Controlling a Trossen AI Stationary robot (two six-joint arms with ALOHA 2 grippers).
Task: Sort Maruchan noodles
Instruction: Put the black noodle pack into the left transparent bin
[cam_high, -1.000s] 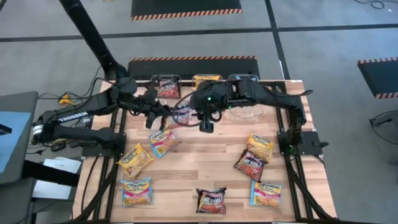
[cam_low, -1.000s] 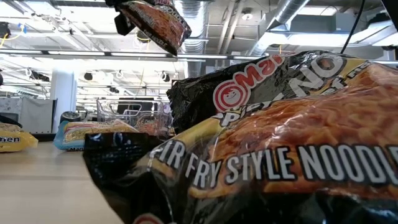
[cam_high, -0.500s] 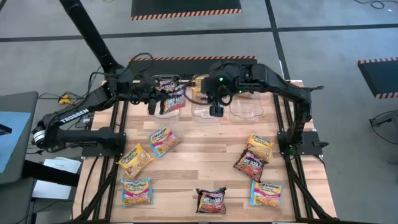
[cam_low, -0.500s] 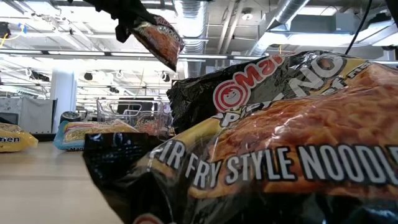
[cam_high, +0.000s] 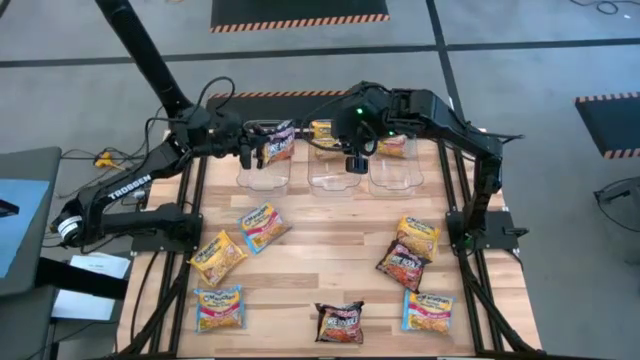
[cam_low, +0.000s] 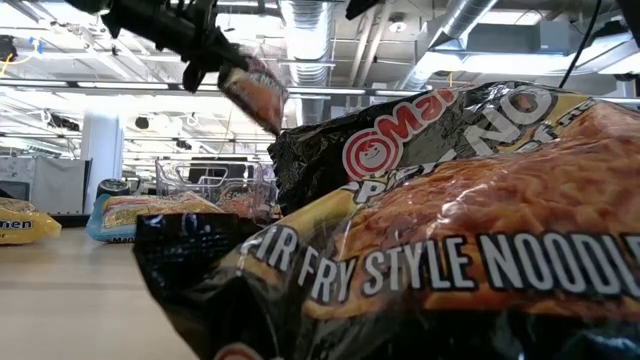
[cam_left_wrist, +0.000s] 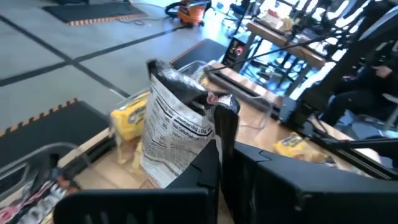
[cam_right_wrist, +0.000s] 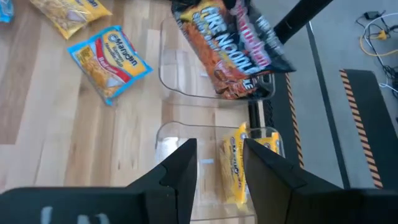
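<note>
Over the leftmost clear tub (cam_high: 263, 172), left claw (cam_high: 262, 152) clamps a dark noodle packet (cam_high: 278, 145); right claw (cam_high: 354, 163) hangs empty, fingers parted, over the middle tub (cam_high: 330, 176).

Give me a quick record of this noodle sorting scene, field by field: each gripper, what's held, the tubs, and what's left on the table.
left gripper: shut on a dark packet, held above the left tub
right gripper: open, empty, over the middle tub
middle tub: holds a yellow packet
loose packets: seven spread across the table, yellow, blue and dark
</note>
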